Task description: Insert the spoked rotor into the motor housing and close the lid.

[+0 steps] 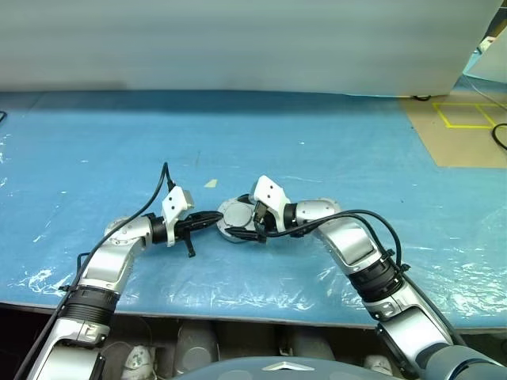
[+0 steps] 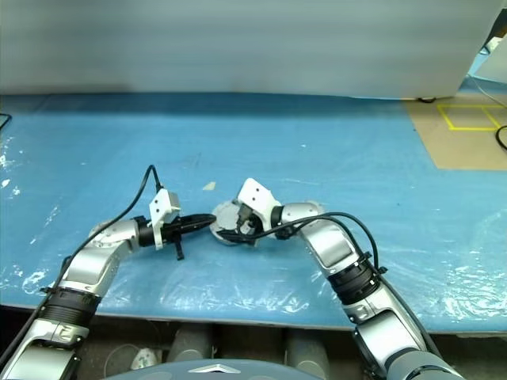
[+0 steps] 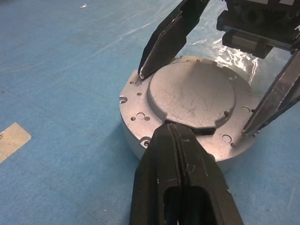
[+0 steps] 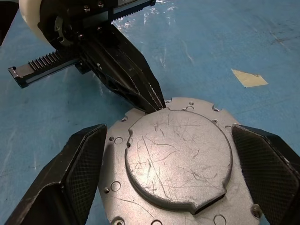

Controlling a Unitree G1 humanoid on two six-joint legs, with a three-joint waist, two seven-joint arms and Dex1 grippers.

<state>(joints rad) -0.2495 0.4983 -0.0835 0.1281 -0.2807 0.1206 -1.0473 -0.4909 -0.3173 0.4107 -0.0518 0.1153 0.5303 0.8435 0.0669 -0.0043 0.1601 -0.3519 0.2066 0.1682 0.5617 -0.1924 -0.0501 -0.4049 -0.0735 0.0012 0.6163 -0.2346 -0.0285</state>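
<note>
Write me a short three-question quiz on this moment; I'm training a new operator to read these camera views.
1. True or false: the left gripper is shut, its tip on the lid.
2. The right gripper is: A) shut on the lid; B) open, one finger on each side of the lid; C) lifted off to the table's far side.
3. What lies on the blue table cover beyond the lid?

Key: 1 true. 2 B. 3 a small scrap of pale tape.
</note>
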